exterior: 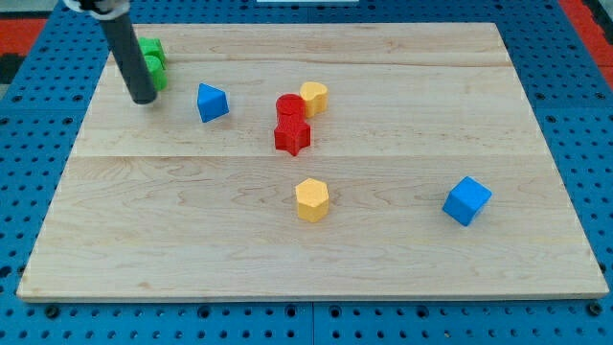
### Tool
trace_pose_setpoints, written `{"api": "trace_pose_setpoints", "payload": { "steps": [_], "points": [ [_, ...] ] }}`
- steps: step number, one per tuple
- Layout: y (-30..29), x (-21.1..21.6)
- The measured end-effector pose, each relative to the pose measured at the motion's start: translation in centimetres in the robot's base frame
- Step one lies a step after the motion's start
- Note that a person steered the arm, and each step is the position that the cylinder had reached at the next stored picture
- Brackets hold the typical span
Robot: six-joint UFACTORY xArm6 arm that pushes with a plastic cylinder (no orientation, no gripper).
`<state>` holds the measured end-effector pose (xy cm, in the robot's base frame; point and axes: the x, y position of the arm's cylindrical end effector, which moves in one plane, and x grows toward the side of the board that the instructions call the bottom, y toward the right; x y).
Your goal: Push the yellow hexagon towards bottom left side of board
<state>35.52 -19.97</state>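
Observation:
The yellow hexagon (311, 199) sits on the wooden board (192, 230) a little below the middle. My tip (143, 99) rests on the board near the view's top left, far up and left of the hexagon. It stands beside the green blocks (152, 63) and left of the blue triangular block (212, 103). The rod runs up from the tip to the view's top edge.
A red cylinder (289, 105) and a red star (292, 136) sit together above the hexagon, with a second yellow block (313, 98) touching the cylinder's right. A blue cube (466, 200) lies at the right. Blue pegboard (38, 144) surrounds the board.

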Motion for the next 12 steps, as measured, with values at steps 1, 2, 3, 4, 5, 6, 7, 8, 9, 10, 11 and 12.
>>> {"api": "trace_pose_setpoints", "payload": {
  "steps": [1,2,3,4,5,6,7,8,9,10,11,12],
  "points": [
    [2.0,4.2],
    [4.6,8.7],
    [12.9,9.6],
    [20.2,10.2],
    [22.5,12.4],
    [18.6,16.0],
    [17.1,16.1],
    [25.4,17.1],
    [22.0,21.4],
    [16.1,20.7],
    [15.1,19.8],
    [15.2,19.8]
  ]
}}
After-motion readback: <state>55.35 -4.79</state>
